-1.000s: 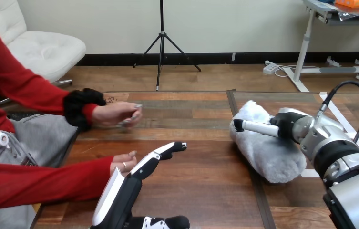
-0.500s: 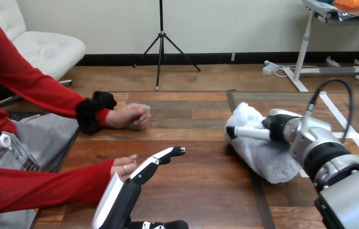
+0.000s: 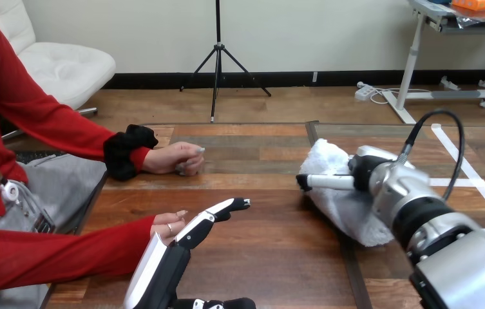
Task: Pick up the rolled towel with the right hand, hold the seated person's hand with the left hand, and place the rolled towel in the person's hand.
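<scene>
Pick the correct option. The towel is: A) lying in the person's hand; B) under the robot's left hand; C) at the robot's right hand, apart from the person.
C: the right hand is on the towel at the view's right, one of its fingers laid across the towel's front.

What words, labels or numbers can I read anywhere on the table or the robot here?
None can be read. The table, the towel, the left robot hand and the right robot hand show no legible words, numbers or signs.
</scene>
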{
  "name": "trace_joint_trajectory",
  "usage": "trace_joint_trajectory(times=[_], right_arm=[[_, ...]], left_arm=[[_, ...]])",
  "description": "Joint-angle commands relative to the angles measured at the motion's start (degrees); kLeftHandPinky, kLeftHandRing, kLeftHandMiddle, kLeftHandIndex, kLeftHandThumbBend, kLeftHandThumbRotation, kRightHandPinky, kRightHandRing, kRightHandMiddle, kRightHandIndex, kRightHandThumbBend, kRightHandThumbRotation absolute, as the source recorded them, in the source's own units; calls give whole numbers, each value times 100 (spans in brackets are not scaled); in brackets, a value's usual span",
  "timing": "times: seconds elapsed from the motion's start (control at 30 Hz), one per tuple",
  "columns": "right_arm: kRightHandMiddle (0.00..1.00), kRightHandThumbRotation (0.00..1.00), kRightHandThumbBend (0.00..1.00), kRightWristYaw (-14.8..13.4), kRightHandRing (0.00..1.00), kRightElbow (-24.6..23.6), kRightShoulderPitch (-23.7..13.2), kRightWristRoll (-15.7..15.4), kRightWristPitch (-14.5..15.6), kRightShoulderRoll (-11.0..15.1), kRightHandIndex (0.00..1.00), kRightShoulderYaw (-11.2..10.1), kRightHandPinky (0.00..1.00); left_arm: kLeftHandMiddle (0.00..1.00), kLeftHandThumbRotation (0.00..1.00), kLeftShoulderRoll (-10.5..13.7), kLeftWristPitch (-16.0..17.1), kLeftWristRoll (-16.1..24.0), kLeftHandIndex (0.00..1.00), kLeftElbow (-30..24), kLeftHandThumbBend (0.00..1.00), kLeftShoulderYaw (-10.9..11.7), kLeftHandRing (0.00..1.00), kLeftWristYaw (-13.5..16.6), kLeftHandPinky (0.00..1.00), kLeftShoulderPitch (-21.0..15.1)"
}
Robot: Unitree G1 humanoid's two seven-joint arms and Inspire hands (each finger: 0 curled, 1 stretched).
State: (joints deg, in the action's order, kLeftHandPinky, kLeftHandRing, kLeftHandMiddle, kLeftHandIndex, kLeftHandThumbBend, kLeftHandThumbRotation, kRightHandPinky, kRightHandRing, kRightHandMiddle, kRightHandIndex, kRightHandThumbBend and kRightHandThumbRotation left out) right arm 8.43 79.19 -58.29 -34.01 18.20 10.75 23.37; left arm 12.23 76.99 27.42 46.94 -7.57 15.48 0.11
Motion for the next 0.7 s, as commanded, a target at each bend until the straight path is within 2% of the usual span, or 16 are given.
trace_joint_trajectory(times=[0.0,0.07,0.27,0.3,0.37,0.47,0.57,0.67], right_arm=[[61,14,91,-285,38,-100,76,169,-46,-220,97,-152,22],[55,9,90,-357,34,-103,128,188,-120,-212,96,-161,21],[47,2,89,-464,32,-81,246,176,-334,-175,88,-173,21],[44,1,89,-481,30,-79,262,173,-377,-165,83,-168,21],[42,1,89,-524,29,-80,301,159,-499,-134,79,-155,20],[42,0,89,-615,30,-90,360,163,-684,-85,70,-170,21],[45,0,89,-719,36,-101,404,225,-820,-43,60,-239,26],[46,0,88,-789,38,-108,426,288,-921,0,56,-295,29]], left_arm=[[83,75,-10,83,-172,82,-309,100,101,85,-21,81,-159],[83,75,-7,74,-178,82,-322,100,103,85,-30,81,-152],[83,76,14,44,-118,82,-375,100,143,85,-18,81,-134],[83,76,17,46,-123,82,-375,100,141,85,-22,81,-134],[83,76,26,43,-135,82,-378,100,136,85,-33,81,-130],[84,76,40,29,-155,82,-384,100,129,85,-56,81,-126],[84,76,46,16,-172,82,-390,100,130,86,-73,82,-123],[84,76,50,5,-182,82,-400,100,139,85,-87,82,-119]])
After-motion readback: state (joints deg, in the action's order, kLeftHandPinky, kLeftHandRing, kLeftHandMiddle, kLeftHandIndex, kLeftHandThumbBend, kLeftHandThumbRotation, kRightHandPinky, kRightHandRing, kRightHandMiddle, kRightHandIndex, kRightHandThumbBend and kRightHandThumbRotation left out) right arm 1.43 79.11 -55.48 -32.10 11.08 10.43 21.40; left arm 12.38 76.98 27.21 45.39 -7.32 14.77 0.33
